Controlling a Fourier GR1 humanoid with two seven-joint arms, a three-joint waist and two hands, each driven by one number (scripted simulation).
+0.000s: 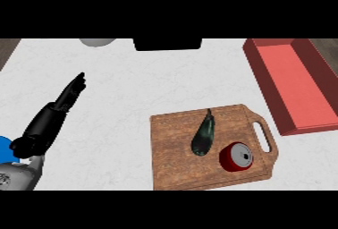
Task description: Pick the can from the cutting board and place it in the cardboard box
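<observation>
A red can (236,157) with a silver top stands on the right part of a wooden cutting board (177,156), close to the board's handle. A dark green eggplant (204,133) lies on the board just left of the can. The box (296,85), reddish with low walls, lies at the right edge of the counter, beyond the board. My left hand (69,95) shows at the left with its fingers straight, pointing away from me, well apart from the board. My right hand is out of sight.
A black object (167,44) and a pale grey rounded object (99,42) sit at the counter's far edge. A blue thing (5,149) shows at the left edge by my left forearm. White counter lies between my left hand and the board.
</observation>
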